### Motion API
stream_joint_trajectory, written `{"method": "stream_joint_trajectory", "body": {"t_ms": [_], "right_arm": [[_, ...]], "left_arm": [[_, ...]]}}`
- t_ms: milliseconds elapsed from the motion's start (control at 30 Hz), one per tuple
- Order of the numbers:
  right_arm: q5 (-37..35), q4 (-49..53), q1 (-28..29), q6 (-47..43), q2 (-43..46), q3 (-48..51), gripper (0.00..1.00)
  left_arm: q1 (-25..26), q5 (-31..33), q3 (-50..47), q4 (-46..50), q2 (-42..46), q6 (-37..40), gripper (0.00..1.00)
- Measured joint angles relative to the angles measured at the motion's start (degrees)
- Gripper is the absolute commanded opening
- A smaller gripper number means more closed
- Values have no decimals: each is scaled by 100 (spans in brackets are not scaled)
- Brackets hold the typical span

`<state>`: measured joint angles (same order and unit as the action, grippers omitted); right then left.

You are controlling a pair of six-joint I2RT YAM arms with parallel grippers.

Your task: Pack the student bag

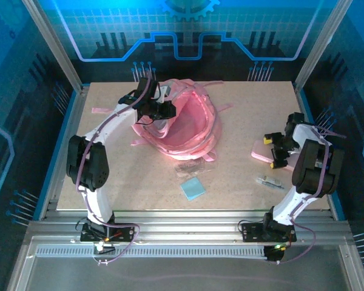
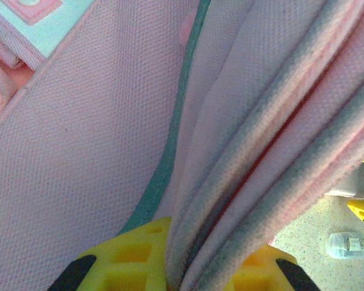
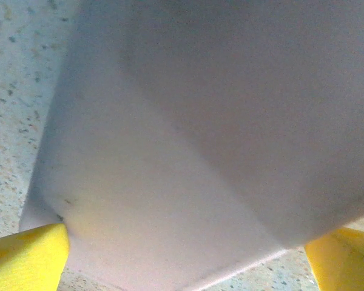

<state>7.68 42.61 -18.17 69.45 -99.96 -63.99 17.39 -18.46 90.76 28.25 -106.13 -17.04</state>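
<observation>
The student bag (image 1: 191, 130) is a large pink backpack lying open at the table's back centre, with its mouth facing up. My left gripper (image 1: 159, 111) is at the bag's left rim. In the left wrist view its yellow fingers (image 2: 130, 257) are shut on a fold of the bag's pink fabric (image 2: 97, 139). At the right side, my right gripper (image 1: 272, 151) stands open low over a small flat pink case (image 1: 259, 151). In the right wrist view one yellow fingertip (image 3: 27, 257) shows on each side of the case (image 3: 200, 139), which lies on the table.
A light blue square pad (image 1: 192, 188) and a clear plastic packet (image 1: 190, 167) lie in front of the bag. A small pen-like item (image 1: 269, 180) rests near the right arm. A loose pink strap (image 1: 103, 110) trails toward the left edge.
</observation>
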Motion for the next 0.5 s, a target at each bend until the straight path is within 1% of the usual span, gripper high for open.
{"method": "stream_joint_trajectory", "body": {"t_ms": [200,333,500], "right_arm": [[2,435,-210,105,225,-59,100],[131,448,-420,221,216,-68,100],[251,516,-562,444,-72,-409,100]], "left_arm": [[-4,17,-184,-4,188,0,4],[-4,17,-258,2,282,2,4],[-4,17,-264,0,291,2,4]]}}
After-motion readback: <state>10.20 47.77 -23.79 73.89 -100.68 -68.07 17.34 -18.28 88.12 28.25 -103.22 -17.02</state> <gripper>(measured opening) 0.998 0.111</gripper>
